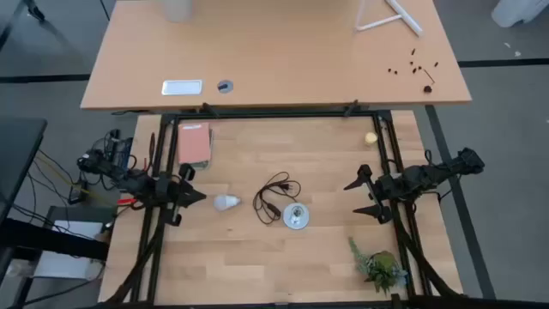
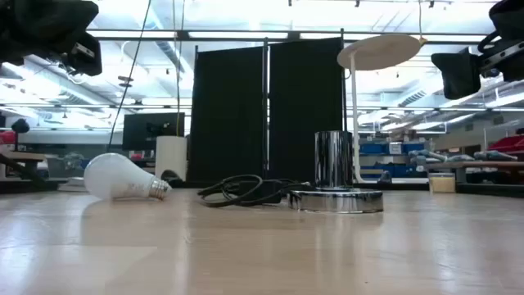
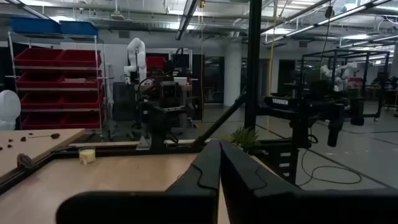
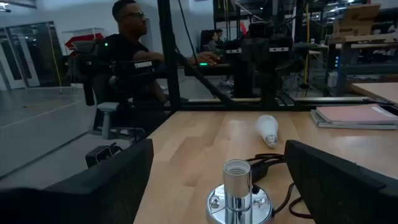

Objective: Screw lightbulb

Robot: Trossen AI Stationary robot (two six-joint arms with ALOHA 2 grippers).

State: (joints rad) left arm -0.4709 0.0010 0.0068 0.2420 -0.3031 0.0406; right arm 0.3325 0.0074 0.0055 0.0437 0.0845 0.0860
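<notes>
The white lightbulb (image 1: 226, 202) lies on its side on the wooden table, its screw end toward the socket; it also shows in the low view (image 2: 123, 179) and the right wrist view (image 4: 268, 130). The round silver socket base (image 1: 295, 216) stands upright on the table, its black cord (image 1: 276, 190) coiled beside it. My left gripper (image 1: 199, 196) is shut and empty, just left of the bulb. My right gripper (image 1: 352, 197) is open and empty, right of the socket, its fingers pointing toward the socket (image 4: 237, 193) from a distance.
A pink notebook (image 1: 194, 142) lies at the far left of the table. A small yellow cylinder (image 1: 371, 137) sits at the far right. A green plant sprig (image 1: 377, 264) lies at the near right. A black frame (image 1: 274, 113) borders the table. A person (image 4: 127, 46) sits beyond the table's left side.
</notes>
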